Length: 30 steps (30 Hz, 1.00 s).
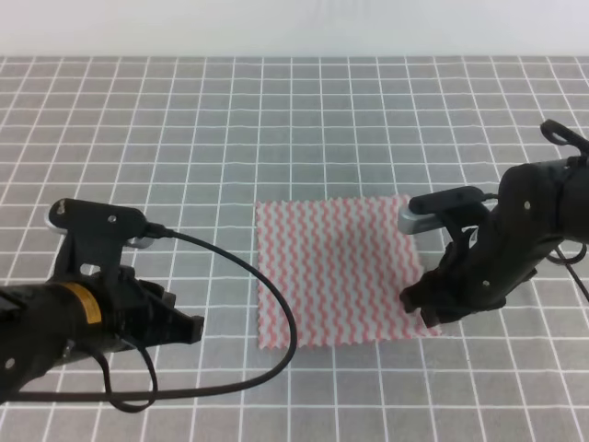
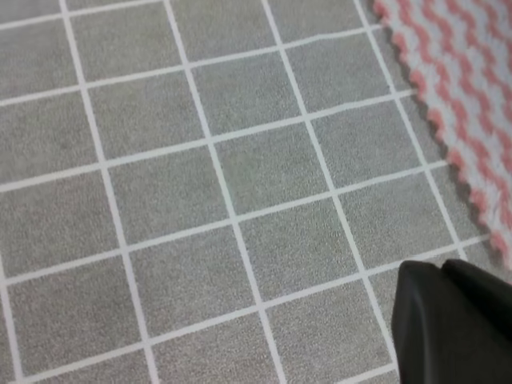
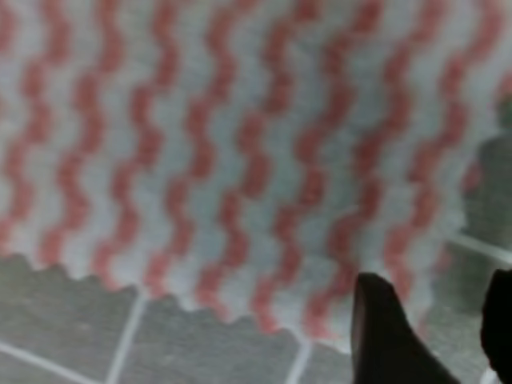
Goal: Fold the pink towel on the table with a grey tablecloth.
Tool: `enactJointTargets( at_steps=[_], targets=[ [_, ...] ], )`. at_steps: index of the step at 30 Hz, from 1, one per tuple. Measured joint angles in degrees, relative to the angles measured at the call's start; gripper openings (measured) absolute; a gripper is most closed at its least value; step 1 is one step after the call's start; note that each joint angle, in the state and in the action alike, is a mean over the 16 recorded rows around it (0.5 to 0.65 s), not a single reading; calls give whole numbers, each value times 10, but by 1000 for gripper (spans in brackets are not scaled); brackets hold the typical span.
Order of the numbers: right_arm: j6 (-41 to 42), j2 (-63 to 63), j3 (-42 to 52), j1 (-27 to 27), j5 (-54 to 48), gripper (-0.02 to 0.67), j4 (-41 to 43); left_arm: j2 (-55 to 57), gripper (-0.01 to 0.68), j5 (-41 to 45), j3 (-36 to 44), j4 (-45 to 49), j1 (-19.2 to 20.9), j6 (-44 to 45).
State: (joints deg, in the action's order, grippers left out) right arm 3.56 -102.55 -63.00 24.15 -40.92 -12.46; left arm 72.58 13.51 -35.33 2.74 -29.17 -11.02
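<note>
The pink towel (image 1: pixel 336 272), with pink-and-white zigzag stripes, lies flat and unfolded on the table with a grey tablecloth (image 1: pixel 276 110). My right gripper (image 1: pixel 419 304) hovers low over the towel's near right corner. In the right wrist view the towel (image 3: pixel 224 136) fills the upper part of the frame, and the right gripper (image 3: pixel 436 280) is open with its dark fingers (image 3: pixel 384 336) apart just above the pinked edge. My left gripper (image 1: pixel 189 327) is off to the left of the towel, over bare cloth. In the left wrist view it (image 2: pixel 440 276) is shut, and the towel's edge (image 2: pixel 472 80) shows at the top right.
A black cable (image 1: pixel 267 295) loops from the left arm across the cloth and over the towel's near left corner. The white-lined grid cloth (image 2: pixel 200 200) stretches in all directions. A pale wall runs along the far edge.
</note>
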Motion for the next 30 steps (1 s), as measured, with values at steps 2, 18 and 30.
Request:
enactJointTargets(
  at_steps=[2,18,30],
  targets=[
    [-10,-1,-2,0,-3,258,8,-1,0,3,0,0,0,0],
    [-24,-8,-5,0,-6,238,9,-2,0,6,0,1,0,2],
    [-23,-5,-5,0,-7,214,9,-3,0,5,0,1,0,2]
  ],
)
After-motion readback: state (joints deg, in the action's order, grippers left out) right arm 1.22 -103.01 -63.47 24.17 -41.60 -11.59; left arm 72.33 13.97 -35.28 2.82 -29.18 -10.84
